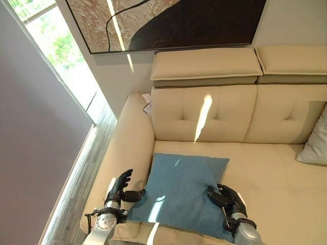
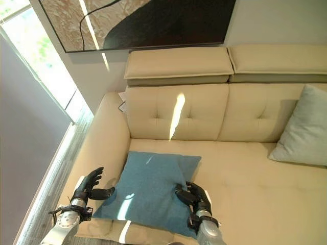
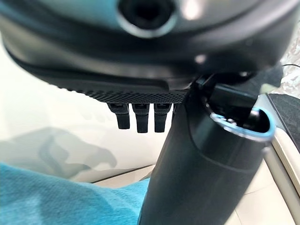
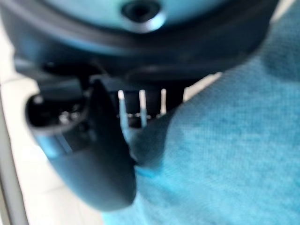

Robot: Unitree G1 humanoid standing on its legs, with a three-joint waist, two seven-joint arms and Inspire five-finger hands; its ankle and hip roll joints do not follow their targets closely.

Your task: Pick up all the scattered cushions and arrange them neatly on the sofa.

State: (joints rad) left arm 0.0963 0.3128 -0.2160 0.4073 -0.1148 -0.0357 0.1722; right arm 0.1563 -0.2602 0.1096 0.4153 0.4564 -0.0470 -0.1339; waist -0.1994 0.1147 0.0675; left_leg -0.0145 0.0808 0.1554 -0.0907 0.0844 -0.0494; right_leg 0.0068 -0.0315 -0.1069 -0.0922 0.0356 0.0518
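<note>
**Blue cushion lies on the sofa seat, one robot hand on each side**

Start at your left. Your left robot hand sits just beside the left edge of the blue cushion. Its fingers point up and are spread, and its thumb reaches toward the cushion's edge. It holds nothing. It looks ready to grab that side.

In the middle, the blue cushion lies flat on the seat of the cream sofa. It is near the sofa's left arm and close to the front edge of the seat. Its far corner points toward the backrest, but it does not lean on the backrest. So I think the cushion has been set down and is not yet tidy. It may need to be stood up or pushed back.

Now your right. Your right robot hand rests on the right side of the cushion, with its fingers curled on the blue cloth. In the right wrist view the cloth bunches by the thumb, so it seems to pinch the cushion there. That hold lets you slide or turn it.

Farther right, a pale cushion leans upright against the backrest. It looks neat already.
</note>
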